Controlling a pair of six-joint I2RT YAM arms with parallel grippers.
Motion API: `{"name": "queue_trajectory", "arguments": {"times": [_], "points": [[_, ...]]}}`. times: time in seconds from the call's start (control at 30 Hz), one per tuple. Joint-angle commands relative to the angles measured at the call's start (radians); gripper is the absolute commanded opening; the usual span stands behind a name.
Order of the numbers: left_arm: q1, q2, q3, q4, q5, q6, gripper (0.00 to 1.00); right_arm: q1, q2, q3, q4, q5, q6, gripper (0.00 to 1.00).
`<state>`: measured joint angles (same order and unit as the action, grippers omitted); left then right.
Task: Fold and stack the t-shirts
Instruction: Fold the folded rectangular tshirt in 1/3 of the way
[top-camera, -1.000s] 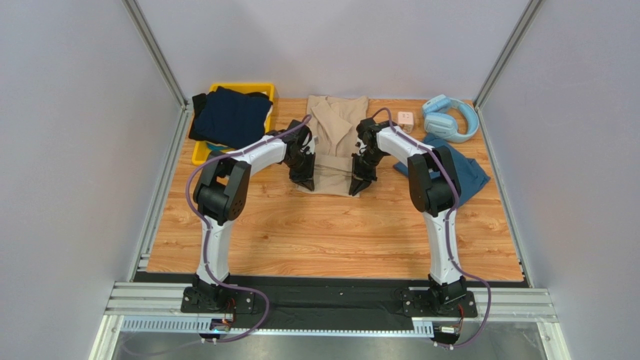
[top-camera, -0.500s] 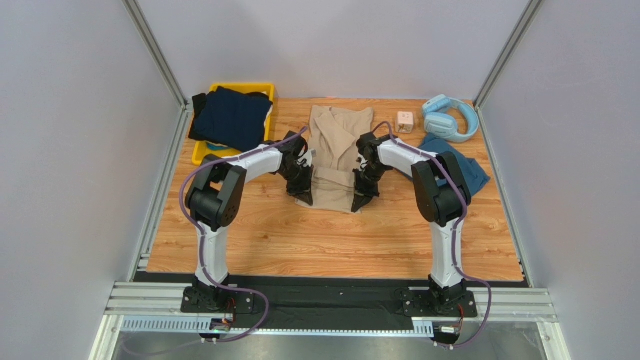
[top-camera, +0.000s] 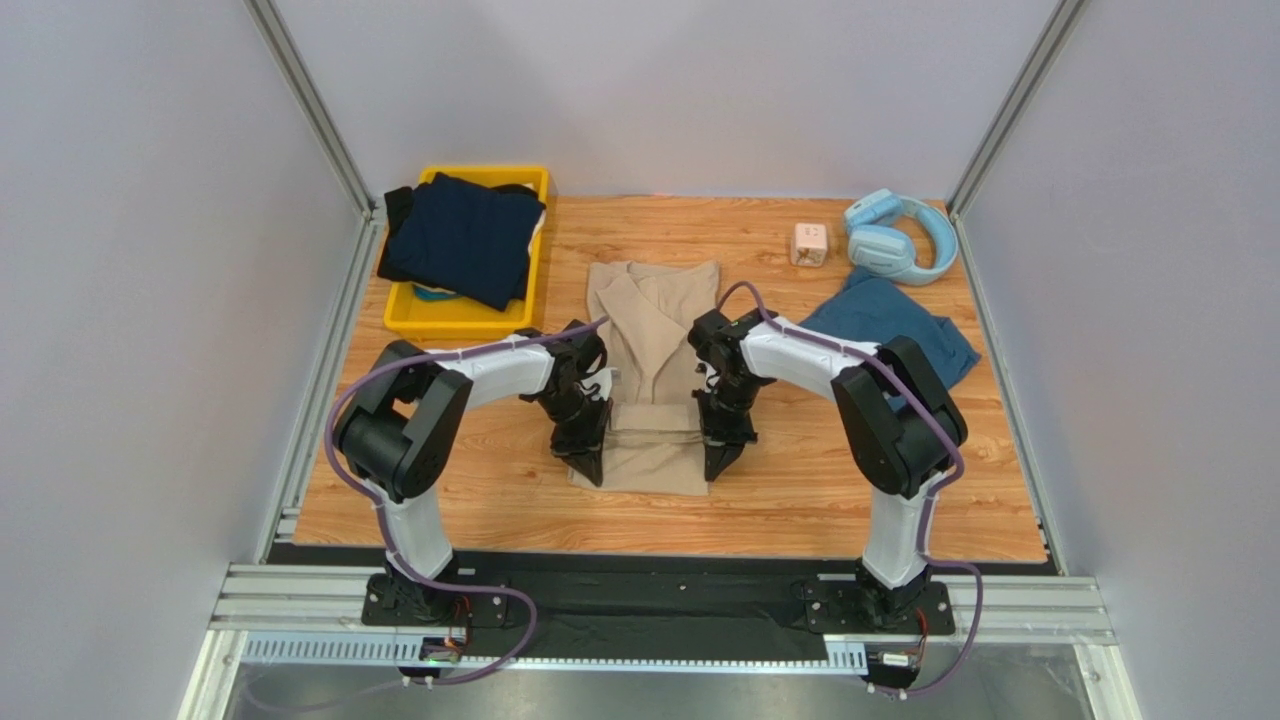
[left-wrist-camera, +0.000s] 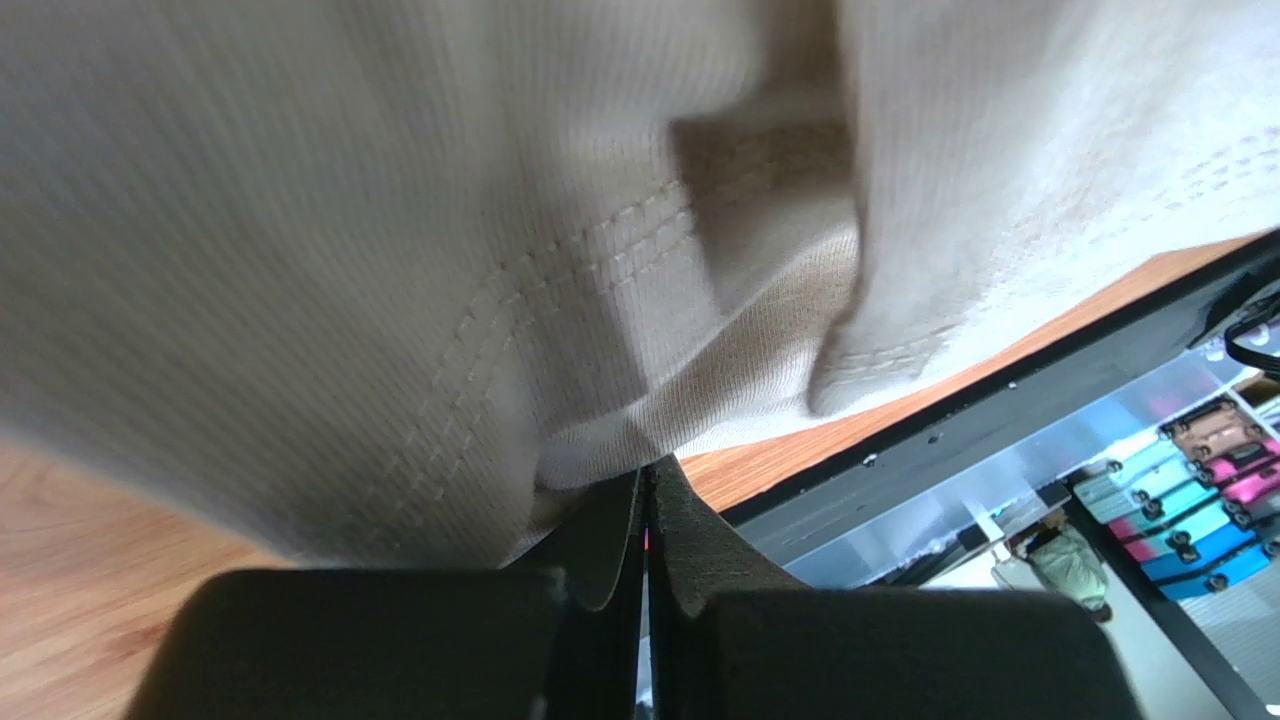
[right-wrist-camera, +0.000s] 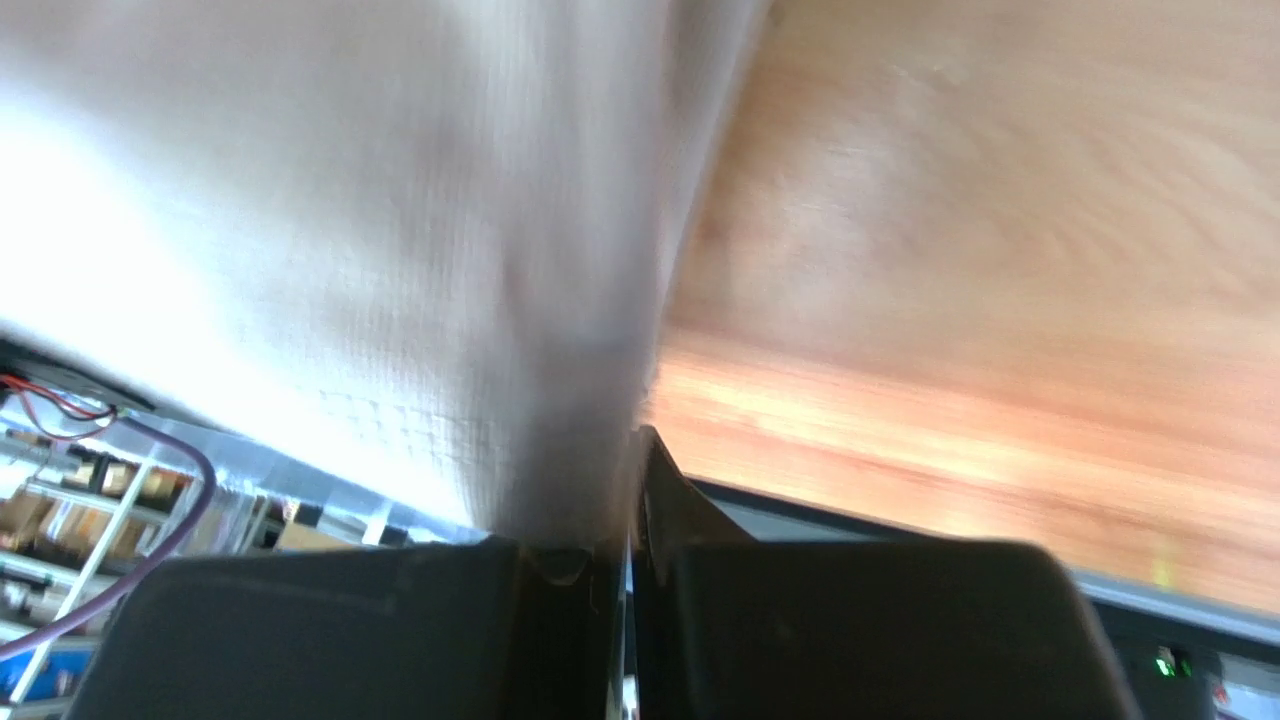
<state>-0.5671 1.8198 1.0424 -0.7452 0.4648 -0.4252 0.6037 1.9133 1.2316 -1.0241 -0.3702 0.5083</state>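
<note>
Wood-grain table (top-camera: 451, 495) carries a beige t-shirt (top-camera: 649, 323) lying lengthwise at its centre, its near end creased. A navy t-shirt (top-camera: 458, 233) rests folded over a yellow tray (top-camera: 451, 318) at the far left. A teal t-shirt (top-camera: 887, 308) lies rumpled at the far right, near pale blue headphones (top-camera: 899, 237). The left gripper (top-camera: 586, 458) and right gripper (top-camera: 717, 453) each hold the beige t-shirt's near end, one at each side, jaws clamped together on the cloth.

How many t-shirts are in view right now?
3. Beige cotton tee in the centre; dark navy tee heaped on the yellow plastic bin, far left; teal-blue tee on the right, near the light-blue headphones. Others may be hidden under the navy one.
</note>
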Motion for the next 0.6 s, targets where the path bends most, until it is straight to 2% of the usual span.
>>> {"name": "queue_trajectory", "arguments": {"times": [0.0,0.23,0.57], "points": [[0.006,-0.014,-0.004,-0.039,-0.103,0.012,0.00,-0.012,-0.091,0.126,-0.036,0.071,0.019,0.04],[0.006,-0.039,0.019,-0.059,-0.135,0.008,0.00,0.044,-0.053,0.374,-0.182,0.174,-0.020,0.00],[0.006,-0.088,0.021,-0.057,-0.169,-0.030,0.00,0.188,0.033,0.273,-0.044,0.221,0.016,0.00]]}}
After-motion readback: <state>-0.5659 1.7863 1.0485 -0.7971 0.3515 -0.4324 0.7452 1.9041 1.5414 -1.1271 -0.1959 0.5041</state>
